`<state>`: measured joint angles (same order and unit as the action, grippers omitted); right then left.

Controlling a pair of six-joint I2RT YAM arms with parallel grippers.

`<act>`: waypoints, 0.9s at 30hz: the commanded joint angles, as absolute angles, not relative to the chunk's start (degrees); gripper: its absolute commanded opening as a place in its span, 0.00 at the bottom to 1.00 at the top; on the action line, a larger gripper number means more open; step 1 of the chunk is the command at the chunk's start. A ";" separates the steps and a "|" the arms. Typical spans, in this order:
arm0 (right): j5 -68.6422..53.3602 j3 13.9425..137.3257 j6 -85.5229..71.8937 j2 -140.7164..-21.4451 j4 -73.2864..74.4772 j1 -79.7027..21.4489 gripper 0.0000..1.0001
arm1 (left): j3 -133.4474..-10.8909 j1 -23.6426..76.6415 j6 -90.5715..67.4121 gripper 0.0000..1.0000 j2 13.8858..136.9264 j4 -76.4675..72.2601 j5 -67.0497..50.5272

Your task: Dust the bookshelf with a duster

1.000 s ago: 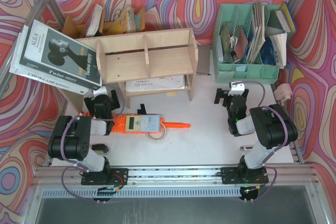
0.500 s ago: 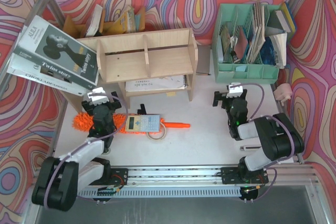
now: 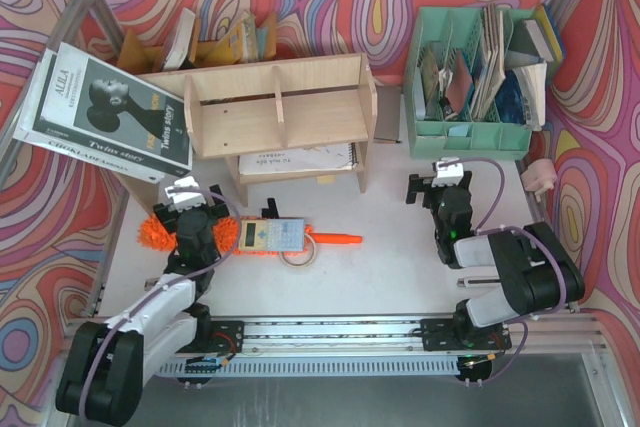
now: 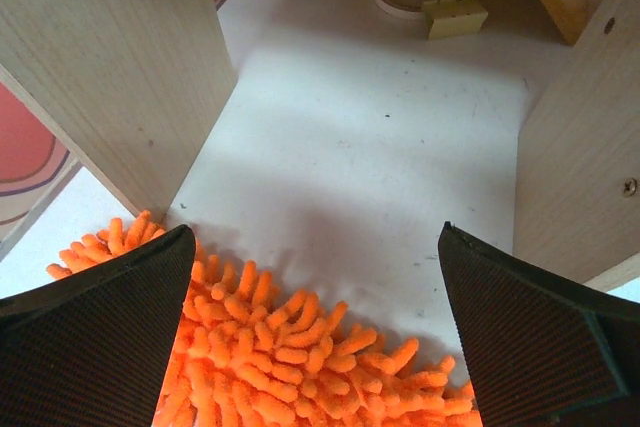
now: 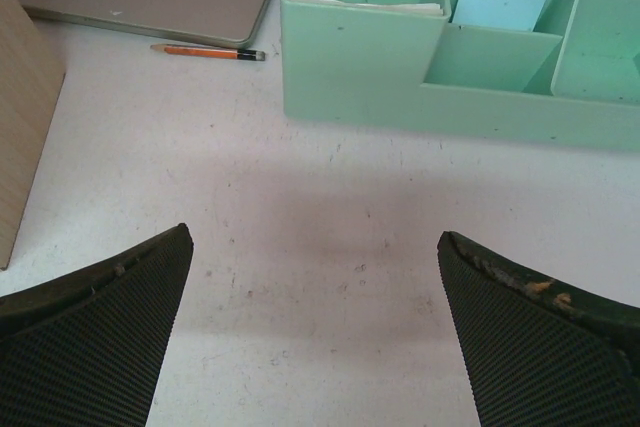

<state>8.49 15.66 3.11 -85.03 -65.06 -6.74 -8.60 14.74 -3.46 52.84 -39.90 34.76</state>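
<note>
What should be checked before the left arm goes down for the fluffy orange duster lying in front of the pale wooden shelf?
1. Left gripper open wide: ok.
2. Fluffy orange microfibre duster lies right under that gripper: ok.
3. Duster free to lift: not ok; a beige calculator-like gadget rests across its middle.
4. Right gripper open, empty, over the white table, apart from the duster: ok.
5. Pale wooden two-tier bookshelf stands upright: ok.
6. Big tilted books at the shelf's left end are steady: cannot tell.
</note>
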 commanded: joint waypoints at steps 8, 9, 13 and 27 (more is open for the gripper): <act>8.51 13.11 1.49 -78.28 -63.05 -6.95 0.99 | -7.19 25.98 1.31 0.98 45.79 -34.72 39.41; 8.30 12.97 1.45 -77.37 -62.41 -6.96 0.99 | -7.21 27.38 1.73 0.98 44.59 -33.07 40.45; 6.59 12.68 0.90 -71.90 -57.84 -7.03 0.99 | -7.76 32.16 3.18 0.98 38.30 -26.64 43.95; -1.93 19.75 -13.32 -48.76 -25.58 -7.32 0.99 | -22.34 39.72 -14.81 0.98 28.25 10.34 45.61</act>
